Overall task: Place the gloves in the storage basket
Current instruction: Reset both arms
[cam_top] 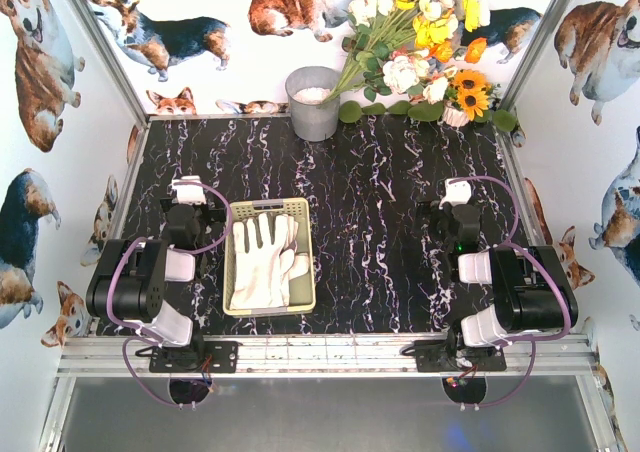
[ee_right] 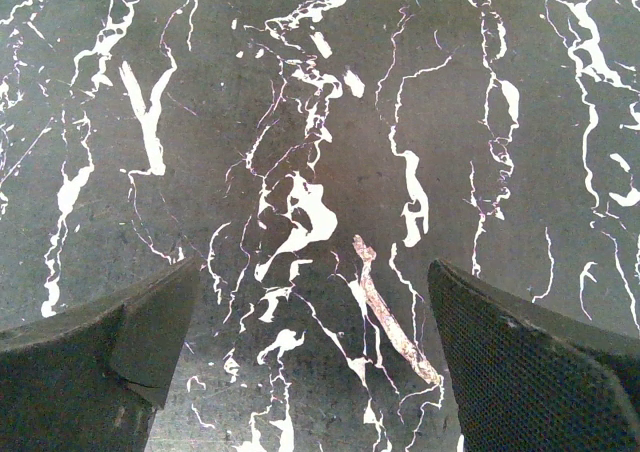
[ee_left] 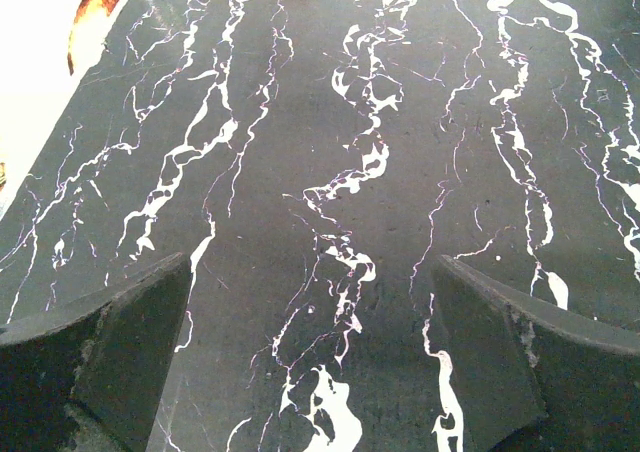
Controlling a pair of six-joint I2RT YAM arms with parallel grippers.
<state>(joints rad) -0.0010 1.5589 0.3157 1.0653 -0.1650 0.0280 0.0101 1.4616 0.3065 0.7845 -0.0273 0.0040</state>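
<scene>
The pale yellow-green storage basket (cam_top: 302, 210) stands at the near left of the black marble table. Cream-white gloves (cam_top: 262, 262) lie inside it, fingers pointing to the far side. My left gripper (cam_top: 188, 186) sits just left of the basket, open and empty; its wrist view shows only bare marble between the fingers (ee_left: 110, 352). My right gripper (cam_top: 458, 192) is at the right side of the table, open and empty; its fingers (ee_right: 530, 372) frame bare marble. Neither wrist view shows gloves or basket.
A grey metal bucket (cam_top: 313, 102) stands at the far edge in the middle. A bunch of artificial flowers (cam_top: 425, 42) lies at the far right. Walls printed with corgis close the table on three sides.
</scene>
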